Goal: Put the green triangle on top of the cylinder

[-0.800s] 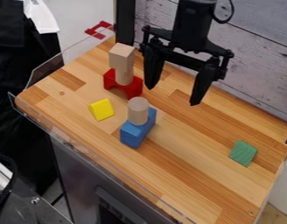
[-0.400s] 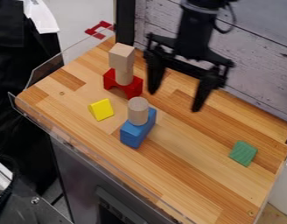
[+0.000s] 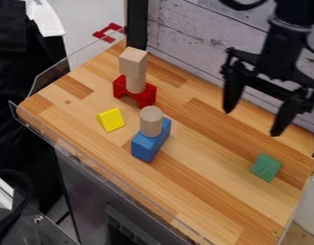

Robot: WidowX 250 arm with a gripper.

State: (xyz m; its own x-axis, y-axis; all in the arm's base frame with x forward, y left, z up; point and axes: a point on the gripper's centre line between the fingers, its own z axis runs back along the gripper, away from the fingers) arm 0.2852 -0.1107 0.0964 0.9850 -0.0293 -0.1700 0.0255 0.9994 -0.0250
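Presently, the green triangle lies on the wooden surface, towards its right-hand end. Jaws spread open, hanging above the surface beyond the triangle. Well apart, a cylinder stands upright on a blue block; yellow block nearby; behind, a red arch bears a second cylinder topped by a pale block

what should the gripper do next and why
Probably ease the open gripper down and a little toward the camera until its fingers straddle the green triangle. It hangs above the table with nothing between its fingers, and the green triangle lies on the wood nearby, apart from the other blocks, so grasping it seems the first need.
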